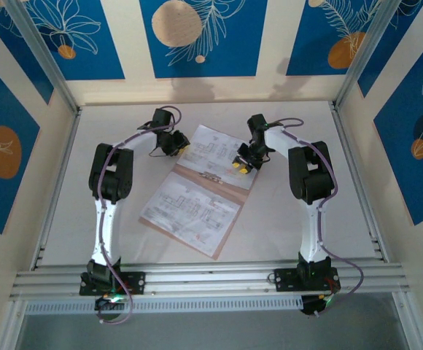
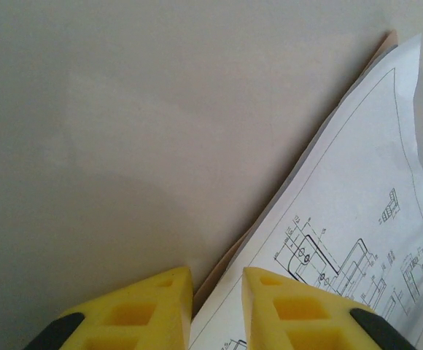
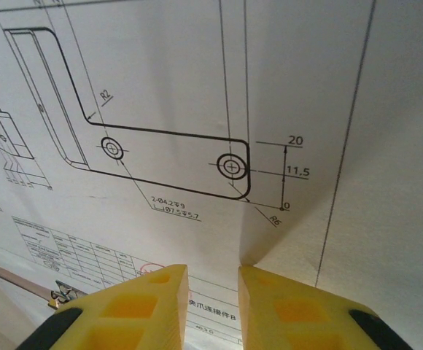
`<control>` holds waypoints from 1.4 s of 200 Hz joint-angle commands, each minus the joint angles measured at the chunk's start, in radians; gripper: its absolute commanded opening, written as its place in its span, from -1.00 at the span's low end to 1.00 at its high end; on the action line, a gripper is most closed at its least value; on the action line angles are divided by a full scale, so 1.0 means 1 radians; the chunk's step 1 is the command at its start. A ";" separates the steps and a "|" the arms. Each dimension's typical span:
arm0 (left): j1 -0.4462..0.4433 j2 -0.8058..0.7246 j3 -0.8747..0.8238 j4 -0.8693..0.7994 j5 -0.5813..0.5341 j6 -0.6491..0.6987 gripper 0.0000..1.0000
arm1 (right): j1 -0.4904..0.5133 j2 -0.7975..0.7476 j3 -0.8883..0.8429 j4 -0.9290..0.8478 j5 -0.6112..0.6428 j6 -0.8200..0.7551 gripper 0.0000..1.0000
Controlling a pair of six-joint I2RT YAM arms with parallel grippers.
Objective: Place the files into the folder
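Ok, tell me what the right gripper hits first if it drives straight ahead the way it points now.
The right gripper would most likely meet the white printed drawing sheet straight away: its yellow fingers point into the paper, which creases between them. Depth is unclear, so contact may already exist.

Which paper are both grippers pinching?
The far sheet, at the table's back. The left gripper and right gripper pinch its edges; the near sheet lies untouched.

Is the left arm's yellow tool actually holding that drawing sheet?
Touching, it seems. In the left wrist view, the paper sheet and the folder edge beneath it run into the narrow gap between the left tool's yellow fingers.
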 commanded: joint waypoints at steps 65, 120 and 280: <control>-0.002 -0.117 -0.013 -0.102 -0.116 0.044 -0.41 | 0.027 -0.152 0.023 -0.021 -0.040 0.033 -0.22; -0.034 -0.284 -0.162 -0.083 -0.127 0.004 -0.35 | 0.078 -0.346 -0.229 0.206 -0.159 0.088 -0.24; -0.307 -0.677 -0.787 0.083 -0.024 -0.265 -0.58 | 0.190 -0.327 -0.414 0.418 -0.195 0.119 -0.46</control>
